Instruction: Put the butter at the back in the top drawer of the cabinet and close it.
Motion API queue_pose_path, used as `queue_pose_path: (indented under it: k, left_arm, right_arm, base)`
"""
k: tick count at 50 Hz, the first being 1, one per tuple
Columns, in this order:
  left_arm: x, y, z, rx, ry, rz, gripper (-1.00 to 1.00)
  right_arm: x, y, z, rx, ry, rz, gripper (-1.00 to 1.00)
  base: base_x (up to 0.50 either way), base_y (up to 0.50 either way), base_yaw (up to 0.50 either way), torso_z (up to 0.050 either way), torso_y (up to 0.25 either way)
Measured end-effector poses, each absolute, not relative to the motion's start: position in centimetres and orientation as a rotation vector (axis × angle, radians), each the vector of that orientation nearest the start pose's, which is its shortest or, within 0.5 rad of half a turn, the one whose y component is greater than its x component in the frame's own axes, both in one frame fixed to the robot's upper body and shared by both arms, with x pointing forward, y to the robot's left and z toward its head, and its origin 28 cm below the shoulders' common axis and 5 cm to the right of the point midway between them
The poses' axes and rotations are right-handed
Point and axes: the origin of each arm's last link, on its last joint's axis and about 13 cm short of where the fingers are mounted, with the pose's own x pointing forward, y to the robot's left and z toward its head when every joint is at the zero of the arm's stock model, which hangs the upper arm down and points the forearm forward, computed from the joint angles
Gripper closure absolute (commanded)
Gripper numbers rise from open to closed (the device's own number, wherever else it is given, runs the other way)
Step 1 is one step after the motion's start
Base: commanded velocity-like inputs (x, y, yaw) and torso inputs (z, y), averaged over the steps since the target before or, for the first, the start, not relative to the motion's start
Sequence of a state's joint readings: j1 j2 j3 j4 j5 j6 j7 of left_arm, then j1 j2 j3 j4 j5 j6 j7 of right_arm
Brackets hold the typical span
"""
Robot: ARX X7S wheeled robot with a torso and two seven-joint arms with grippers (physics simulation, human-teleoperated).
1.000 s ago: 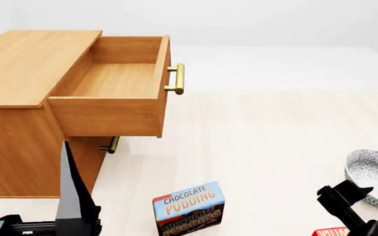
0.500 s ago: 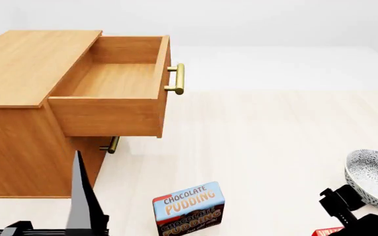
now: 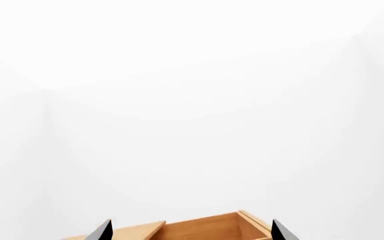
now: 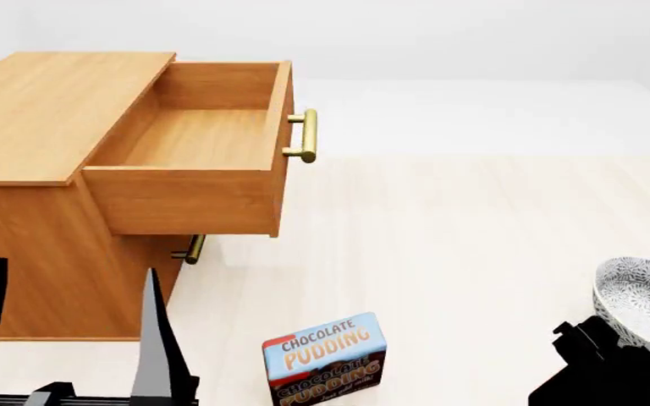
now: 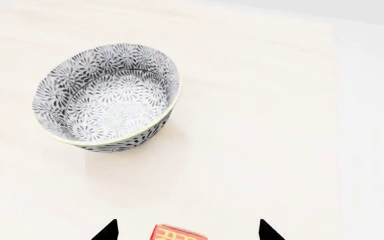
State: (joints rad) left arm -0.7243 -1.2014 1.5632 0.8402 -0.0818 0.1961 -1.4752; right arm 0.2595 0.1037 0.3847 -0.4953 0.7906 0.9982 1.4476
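One light-brown wooden cabinet [image 4: 43,169] stands with its top drawer [image 4: 195,139] pulled out. One blue-brown pudding box [image 4: 325,359] and one patterned bowl [image 5: 108,97] are on the floor. The small red-orange butter box [image 5: 178,234] lies between the parted tips of the right gripper [image 5: 186,231]. The left gripper [image 4: 71,334] is also spread apart.

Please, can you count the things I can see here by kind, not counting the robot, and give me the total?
Cabinet with the top drawer open: 1
Food boxes: 2, the chocolate pudding box and the butter
Patterned bowl: 1
Total: 4
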Motion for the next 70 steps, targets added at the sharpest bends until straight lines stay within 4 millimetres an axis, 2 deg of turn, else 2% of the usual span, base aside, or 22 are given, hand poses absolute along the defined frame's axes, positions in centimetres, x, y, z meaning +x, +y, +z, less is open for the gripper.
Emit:
queue_pose_path:
  k: [39, 70]
  left_arm:
    - [12.0, 22.9, 14.2, 0.173, -0.623, -0.019, -1.00]
    - [12.2, 22.9, 14.1, 0.177, -0.608, -0.005, -1.00]
  right_arm:
    - [24.0, -14.3, 10.0, 0.390, 0.589, -1.144, -1.00]
    - [24.6, -15.6, 6.7, 0.404, 0.651, -1.157, -1.00]
  base:
    - [0.00, 0.00, 0.00, 0.000, 0.000]
    - [0.00, 0.00, 0.00, 0.000, 0.000]
